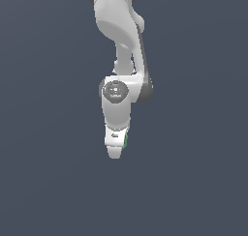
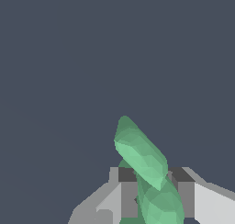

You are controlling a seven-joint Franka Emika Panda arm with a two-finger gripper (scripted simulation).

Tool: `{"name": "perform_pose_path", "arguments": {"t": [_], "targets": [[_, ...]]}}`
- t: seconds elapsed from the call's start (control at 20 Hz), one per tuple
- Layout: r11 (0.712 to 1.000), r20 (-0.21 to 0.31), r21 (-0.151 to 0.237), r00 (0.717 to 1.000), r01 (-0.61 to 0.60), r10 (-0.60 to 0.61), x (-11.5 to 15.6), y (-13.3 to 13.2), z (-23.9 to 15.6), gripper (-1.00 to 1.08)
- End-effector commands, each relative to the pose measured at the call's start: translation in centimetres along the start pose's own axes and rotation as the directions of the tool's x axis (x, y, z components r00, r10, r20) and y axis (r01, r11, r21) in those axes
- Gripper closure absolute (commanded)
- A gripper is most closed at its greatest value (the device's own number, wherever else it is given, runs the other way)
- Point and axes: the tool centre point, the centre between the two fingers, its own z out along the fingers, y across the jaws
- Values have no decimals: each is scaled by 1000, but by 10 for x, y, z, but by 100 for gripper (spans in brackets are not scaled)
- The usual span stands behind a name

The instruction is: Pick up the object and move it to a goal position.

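We see one white jointed robot arm (image 1: 118, 46) hanging over a plain dark grey-blue ground. Below it, its one white two-fingered gripper (image 1: 115, 150) is closed narrowly on the one small bright-green blocky piece (image 2: 147, 172), wedged between the fingers (image 2: 129, 198).

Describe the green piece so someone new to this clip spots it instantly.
Follow the white arm down to the gripper. A green sliver shows at its edge; the wrist view shows the green object between the fingers. It is the only coloured thing against the grey.

Flat even simulator light, sharp, no shadows, no glare
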Motion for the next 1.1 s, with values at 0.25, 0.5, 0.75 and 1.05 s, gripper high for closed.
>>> {"name": "perform_pose_path", "arguments": {"t": [0.25,0.5,0.75,1.05], "targets": [[1000,0,0,1000,-1,1,-31,2,-10,108],[1000,0,0,1000,-1,1,-77,5,-26,108],[1000,0,-1,1000,-1,1,-132,9,-44,108],[1000,0,-1,1000,-1,1,-176,14,-59,108]]}}
